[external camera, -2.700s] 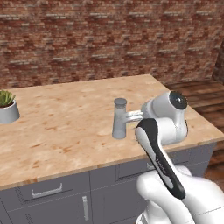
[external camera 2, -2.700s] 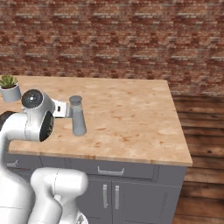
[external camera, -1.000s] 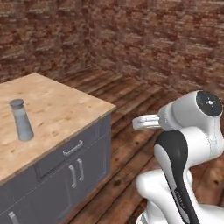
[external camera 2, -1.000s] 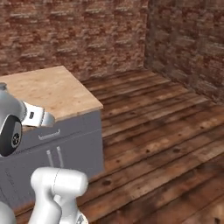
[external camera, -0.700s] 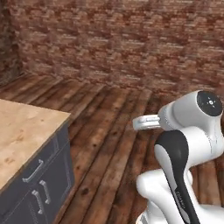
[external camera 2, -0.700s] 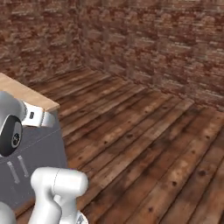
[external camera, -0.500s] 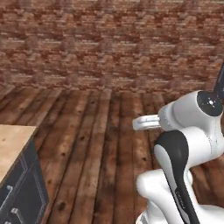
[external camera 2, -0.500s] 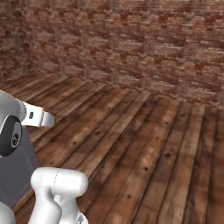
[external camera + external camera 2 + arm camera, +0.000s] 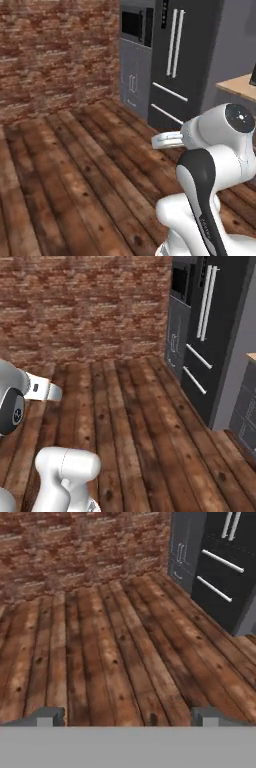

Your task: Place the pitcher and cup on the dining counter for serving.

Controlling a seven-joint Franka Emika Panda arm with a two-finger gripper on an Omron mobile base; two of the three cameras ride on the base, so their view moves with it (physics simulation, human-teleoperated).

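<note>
Gripper (image 9: 127, 716): I read its jaws spread wide, nothing between them, over the plank floor (image 9: 115, 662). I cannot tell where pitcher, cup or dining counter are. Brick wall (image 9: 85, 311) ahead; dark fridge (image 9: 185, 60) at right.

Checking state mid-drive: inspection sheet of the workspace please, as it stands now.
Surface: bare wood plank floor ahead; nothing lies on it. A wood counter edge shows at the far right of the left base view.
Job's things: nothing seen.
Clutter: nothing seen.
Gripper: gripper open, fingertips set wide apart, empty, looking down over the floor.
Cables: nothing seen.
Surroundings: brick wall at the back; dark fridge with long pale handles on the right; grey tall cabinet with a built-in oven beside it.
</note>
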